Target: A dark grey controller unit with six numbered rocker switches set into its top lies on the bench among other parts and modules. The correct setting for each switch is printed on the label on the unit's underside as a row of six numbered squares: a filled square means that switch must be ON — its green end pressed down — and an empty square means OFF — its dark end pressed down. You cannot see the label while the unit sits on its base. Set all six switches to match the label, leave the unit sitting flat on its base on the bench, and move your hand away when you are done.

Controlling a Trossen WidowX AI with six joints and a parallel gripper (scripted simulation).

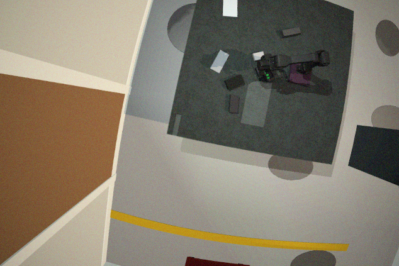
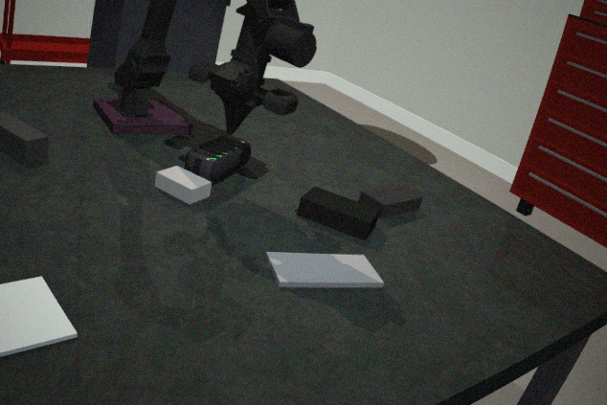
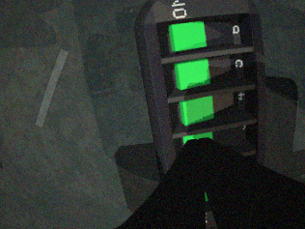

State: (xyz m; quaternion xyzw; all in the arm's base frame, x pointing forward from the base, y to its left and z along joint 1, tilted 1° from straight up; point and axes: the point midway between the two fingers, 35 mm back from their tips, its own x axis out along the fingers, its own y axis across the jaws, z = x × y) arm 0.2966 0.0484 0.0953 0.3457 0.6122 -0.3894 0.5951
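The dark grey controller unit (image 1: 265, 75) (image 2: 217, 162) (image 3: 207, 0) sits on its base on the bench (image 1: 299, 133) (image 2: 151, 324), switches upward. In the wrist view its ON mark is at the top, and green ends show on three switches, with part of a fourth green end at the fingertips. The remaining switches are mostly hidden behind the fingers, with only a sliver of green between them. Which ends are pressed down is hard to tell. The label underneath is hidden. My gripper (image 2: 232, 131) (image 3: 198, 149) is shut and empty, pointing down just over the unit; contact cannot be told.
A white block (image 1: 258, 55) (image 2: 182, 184) lies close beside the unit. A black block (image 1: 235, 82) (image 2: 336, 212), a brown-grey block (image 1: 234, 104) (image 2: 393, 197), a pale slab (image 1: 219, 61) (image 2: 324, 268), a white plate (image 1: 230, 7) (image 2: 30, 313) and a grey bar (image 1: 291, 31) lie farther off.
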